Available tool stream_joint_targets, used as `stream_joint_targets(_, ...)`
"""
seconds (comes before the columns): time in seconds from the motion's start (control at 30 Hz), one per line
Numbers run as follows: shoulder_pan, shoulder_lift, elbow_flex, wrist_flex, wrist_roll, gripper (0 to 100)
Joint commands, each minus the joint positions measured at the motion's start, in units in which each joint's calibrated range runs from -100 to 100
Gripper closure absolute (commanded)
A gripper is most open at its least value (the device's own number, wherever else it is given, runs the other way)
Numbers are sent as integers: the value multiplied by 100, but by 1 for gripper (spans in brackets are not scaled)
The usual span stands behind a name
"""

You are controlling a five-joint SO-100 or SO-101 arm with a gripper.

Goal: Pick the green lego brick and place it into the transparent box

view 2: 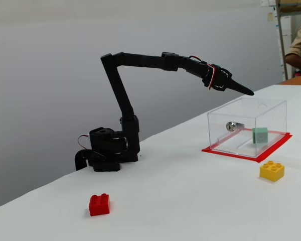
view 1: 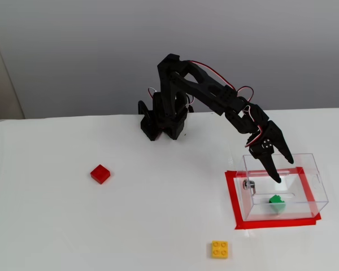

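No text, label, brand, number or sign can be read in either fixed view.

in a fixed view from the side, a person's bent arm in a tan sleeve (view 2: 300, 44) is cut off by the right edge, with only the elbow and part of the sleeve showing. a metal shelf frame (view 2: 282, 30) is cropped at the top right corner. the black two-finger gripper (view 2: 246, 92) appears edge-on there, so the gap between its fingers is hidden. the small bright green plastic brick (view 2: 260, 135) looks pale through the clear plastic box's wall (view 2: 226, 138), its studs too faint to make out.
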Motion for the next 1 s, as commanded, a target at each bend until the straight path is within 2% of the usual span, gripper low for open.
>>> stream_joint_targets(0.0, 46, -30, -294, -76, -23, 71)
stream_joint_targets(0.17, 61, -30, -294, -50, -23, 75)
stream_joint_targets(0.4, 179, -132, -294, -15, -18, 98)
stream_joint_targets(0.97, 1310, -1370, 574, 2, 14, 99)
